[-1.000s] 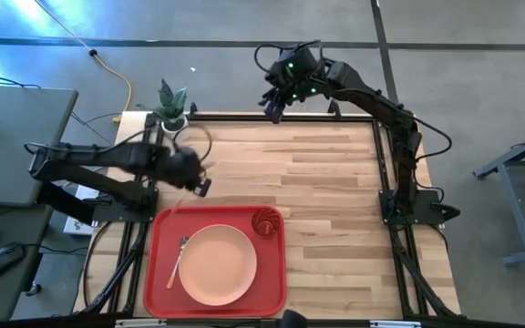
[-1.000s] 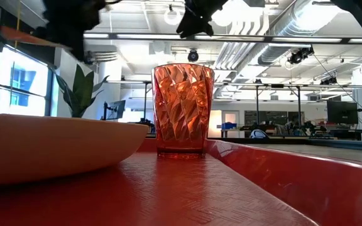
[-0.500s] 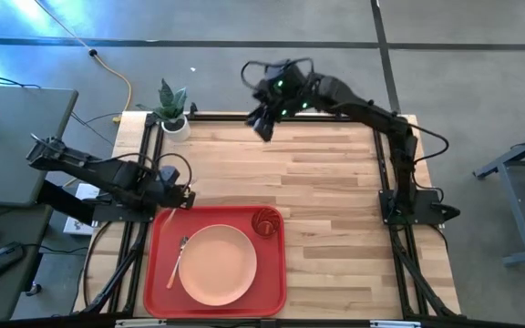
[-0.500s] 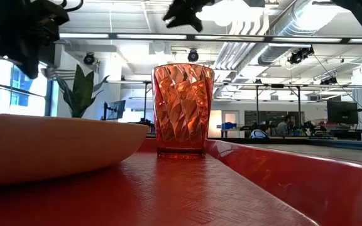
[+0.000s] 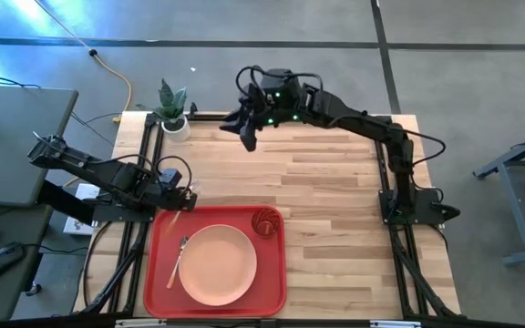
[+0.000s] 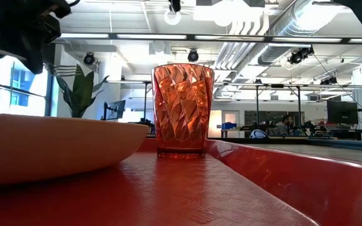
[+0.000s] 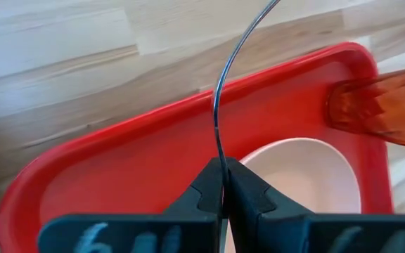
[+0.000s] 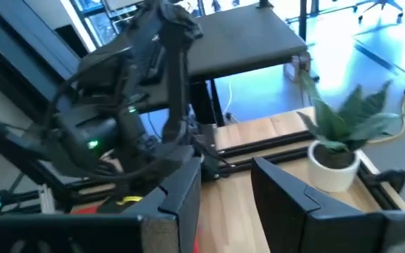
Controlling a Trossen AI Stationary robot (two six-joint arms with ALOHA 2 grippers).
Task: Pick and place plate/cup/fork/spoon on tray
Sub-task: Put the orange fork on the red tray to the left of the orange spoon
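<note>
Here, the plate (image 5: 217, 264), spoon (image 5: 180, 257) and cup (image 5: 265, 221) are seen on the red tray (image 5: 158, 282).
The tray is set at the counter's (image 5: 335, 210) near edge. The left tool (image 5: 188, 193), closed on the fork, is held just beyond the tray's far left corner. The right tool (image 5: 245, 137), parted and empty, is raised over the far side near a potted plant (image 5: 171, 109).

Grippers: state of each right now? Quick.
Left gripper: shut, fork held, at the tray's far-left corner.
Right gripper: open, empty, above the table's far edge.
</note>
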